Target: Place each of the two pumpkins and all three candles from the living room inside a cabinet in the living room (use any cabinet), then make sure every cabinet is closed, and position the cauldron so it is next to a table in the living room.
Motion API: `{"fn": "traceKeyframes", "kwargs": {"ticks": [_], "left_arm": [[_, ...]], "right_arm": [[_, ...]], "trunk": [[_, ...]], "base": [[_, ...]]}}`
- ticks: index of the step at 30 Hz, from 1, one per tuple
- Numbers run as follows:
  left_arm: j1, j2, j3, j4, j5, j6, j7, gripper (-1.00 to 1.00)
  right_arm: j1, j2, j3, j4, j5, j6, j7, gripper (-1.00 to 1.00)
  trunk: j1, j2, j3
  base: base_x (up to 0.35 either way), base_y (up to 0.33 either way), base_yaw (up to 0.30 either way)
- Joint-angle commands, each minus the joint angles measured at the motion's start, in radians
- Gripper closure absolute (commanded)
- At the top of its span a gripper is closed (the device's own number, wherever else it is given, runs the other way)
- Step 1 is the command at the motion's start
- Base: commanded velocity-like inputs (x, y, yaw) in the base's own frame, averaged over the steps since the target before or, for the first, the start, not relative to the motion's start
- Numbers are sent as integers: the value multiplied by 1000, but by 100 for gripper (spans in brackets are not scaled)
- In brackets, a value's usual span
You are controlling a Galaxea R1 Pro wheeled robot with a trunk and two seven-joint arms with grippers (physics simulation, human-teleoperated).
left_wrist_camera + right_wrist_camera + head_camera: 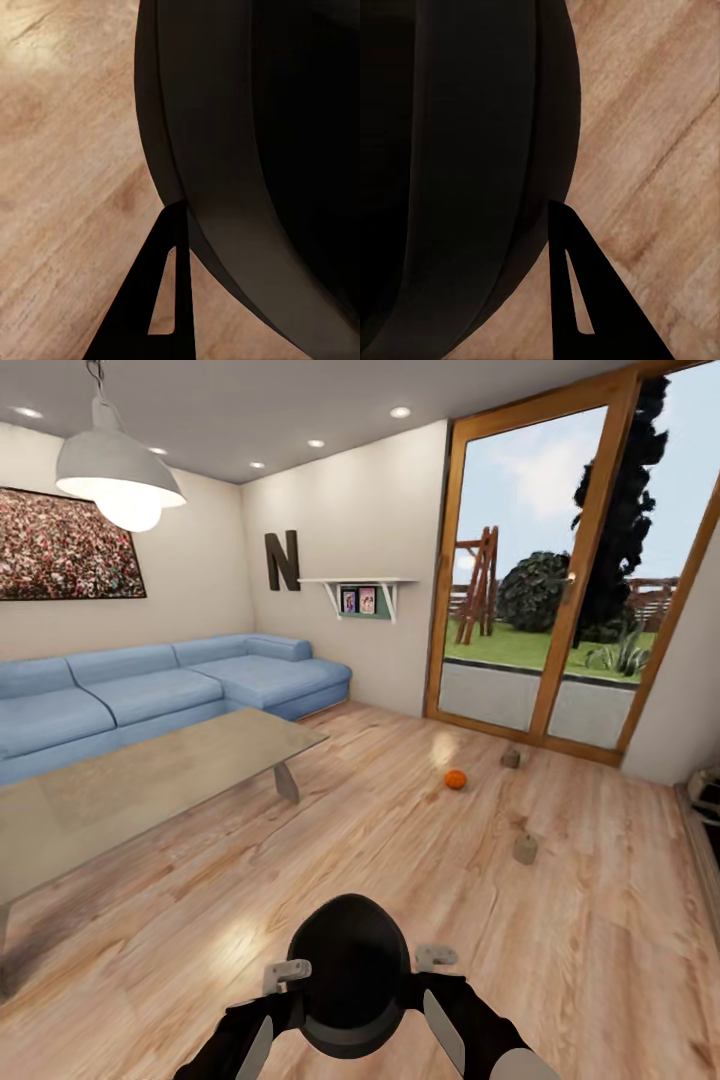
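I carry the black cauldron (350, 970) low in front of me between both arms. My left gripper (287, 970) and right gripper (436, 958) sit on its opposite sides. In each wrist view one dark finger (127, 322) (615, 330) lies against the outside of the cauldron wall (225, 150) (472, 150); the other finger is hidden. One orange pumpkin (455, 779) lies on the floor ahead. Two tan-grey candles (511, 758) (525, 848) stand near it. The glass-topped table (130, 785) is at the left. The cabinet is out of view.
A blue corner sofa (150, 695) runs along the wall behind the table. Glass patio doors (560, 590) close the far right side. A pendant lamp (118, 470) hangs over the table. Something dark stands at the right edge (705, 790). Wooden floor lies between me and the doors.
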Motion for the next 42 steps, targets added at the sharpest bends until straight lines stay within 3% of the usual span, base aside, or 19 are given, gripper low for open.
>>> {"fn": "traceKeyframes", "kwargs": {"ticks": [1,42], "left_arm": [[0,0,2,1,58,-1,-13,100],[0,0,2,1,58,-2,-13,100]], "right_arm": [[0,0,-5,-4,-13,-66,78,100],[0,0,-5,-4,-13,-66,78,100]], "trunk": [[0,0,0],[0,0,0]], "base": [[116,-108,292],[91,-78,292]]}}
